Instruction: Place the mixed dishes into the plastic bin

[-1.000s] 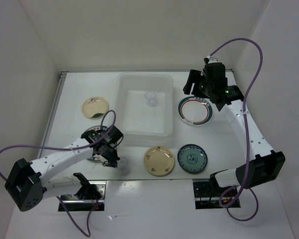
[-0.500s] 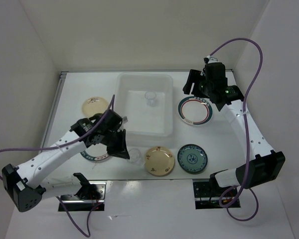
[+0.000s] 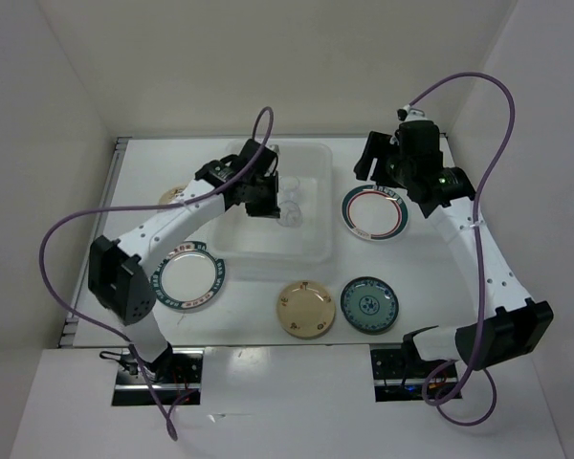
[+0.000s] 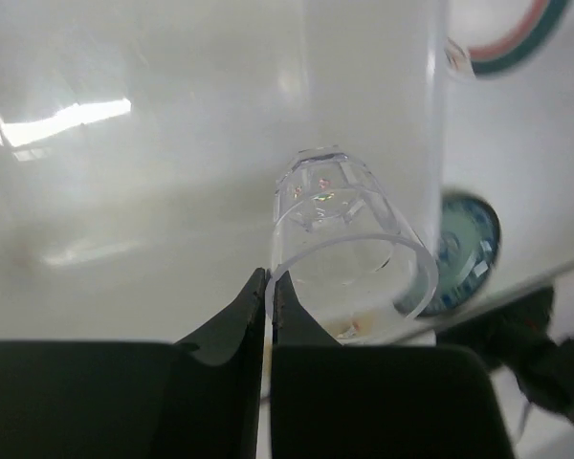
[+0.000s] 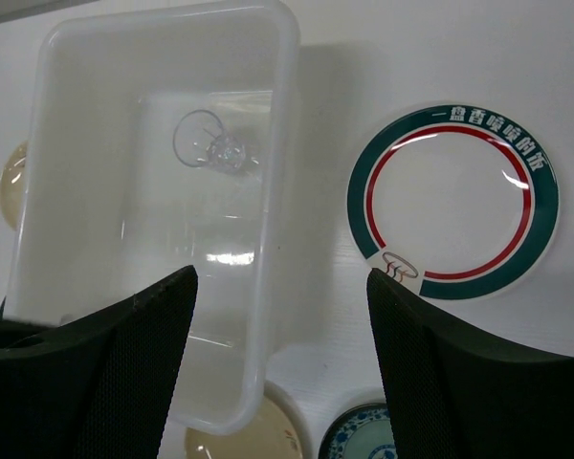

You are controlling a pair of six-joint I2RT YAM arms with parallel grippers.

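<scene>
My left gripper (image 3: 271, 201) is shut on the rim of a small clear cup (image 3: 293, 216) and holds it tilted over the inside of the translucent plastic bin (image 3: 325, 191). In the left wrist view my left gripper (image 4: 269, 277) pinches the cup (image 4: 349, 244). A second clear cup (image 3: 289, 186) lies in the bin; it also shows in the right wrist view (image 5: 210, 143). My right gripper (image 3: 378, 158) is open and empty above the green-red rimmed plate (image 3: 373, 212). The blue-rimmed plate (image 3: 189, 279), cream-yellow plate (image 3: 305, 309) and teal plate (image 3: 369, 304) lie on the table.
The cream bowl (image 3: 175, 197) sits left of the bin, partly behind my left arm. White walls close in the table on three sides. In the right wrist view the bin's rim (image 5: 277, 191) lies left of the green-red plate (image 5: 454, 201).
My left arm has lifted the clear cup from the table in front of the bin and carried it back over the bin, uncovering the blue-rimmed plate. My right arm has barely moved.
</scene>
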